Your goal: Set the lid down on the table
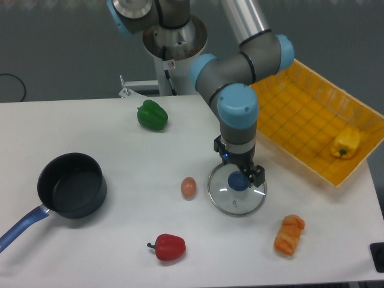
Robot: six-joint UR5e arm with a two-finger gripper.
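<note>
The round glass lid point(236, 197) with a silver rim lies on or just above the white table point(120, 240), right of centre. Its dark blue knob point(237, 181) sits below my gripper's fingers. My gripper point(239, 177) points straight down over the lid's centre, with its jaws open above the knob. They do not press on it. The dark saucepan point(73, 186) with a blue handle stands uncovered at the left.
A brown egg point(188, 188) lies just left of the lid. A red pepper point(169, 247) is at the front, a green pepper point(152, 115) at the back, a croissant point(289, 234) at the front right. A yellow tray point(300, 114) with a yellow pepper point(346, 143) stands at the right.
</note>
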